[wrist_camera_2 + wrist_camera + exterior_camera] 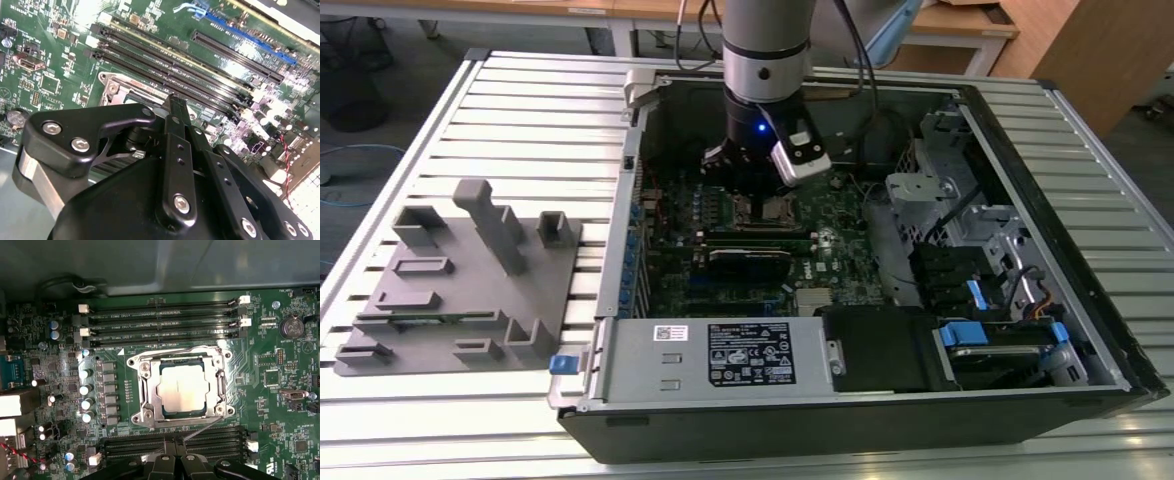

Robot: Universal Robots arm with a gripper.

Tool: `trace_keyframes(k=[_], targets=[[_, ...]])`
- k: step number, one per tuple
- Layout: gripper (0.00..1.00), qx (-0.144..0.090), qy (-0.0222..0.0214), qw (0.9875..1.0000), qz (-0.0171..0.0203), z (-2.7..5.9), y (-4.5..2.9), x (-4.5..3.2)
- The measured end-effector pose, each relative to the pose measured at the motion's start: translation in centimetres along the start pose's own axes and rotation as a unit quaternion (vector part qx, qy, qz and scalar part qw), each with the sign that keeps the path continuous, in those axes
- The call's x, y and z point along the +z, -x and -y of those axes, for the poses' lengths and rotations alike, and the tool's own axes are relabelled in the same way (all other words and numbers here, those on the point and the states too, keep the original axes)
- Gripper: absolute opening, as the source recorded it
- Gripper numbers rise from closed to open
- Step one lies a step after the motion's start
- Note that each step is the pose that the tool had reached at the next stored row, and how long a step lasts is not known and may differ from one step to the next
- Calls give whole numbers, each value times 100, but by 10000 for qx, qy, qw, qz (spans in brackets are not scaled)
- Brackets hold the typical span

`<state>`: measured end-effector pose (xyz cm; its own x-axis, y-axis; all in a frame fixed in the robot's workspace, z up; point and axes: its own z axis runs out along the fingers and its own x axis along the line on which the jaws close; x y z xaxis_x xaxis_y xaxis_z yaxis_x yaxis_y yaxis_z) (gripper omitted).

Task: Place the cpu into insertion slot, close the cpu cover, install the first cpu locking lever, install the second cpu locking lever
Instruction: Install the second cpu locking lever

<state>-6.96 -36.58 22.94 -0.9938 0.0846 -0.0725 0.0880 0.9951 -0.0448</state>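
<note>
Closed hand (173,460) hovers beside one cpu (182,389) under one cpu cover (150,405).

- Exterior view: even, moderately bright room light; slatted table (480,100) evenly lit, no hard shadows.
- Interior of the computer case (1067,150) dim; far wall and area beneath the arm (767,60) in shadow.
- Small blue indicator light glows on the arm's wrist.
- Second wrist view: strong glare on the motherboard (50,55) at its far part; highlights washed out. Gripper (172,102) body near the lens is dark and soft.
- First wrist view: the cpu (182,388) reflects pale, slightly overexposed; board edges darker.
</note>
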Motion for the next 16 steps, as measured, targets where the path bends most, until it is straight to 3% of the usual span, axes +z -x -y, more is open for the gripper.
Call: trace_keyframes(k=[6,9,11,16], targets=[[11,0,0,10000,2,18,-13,23],[11,1,1,10000,12,19,-41,68],[11,0,2,10000,20,17,-74,156],[11,1,4,10000,31,17,-91,186]])
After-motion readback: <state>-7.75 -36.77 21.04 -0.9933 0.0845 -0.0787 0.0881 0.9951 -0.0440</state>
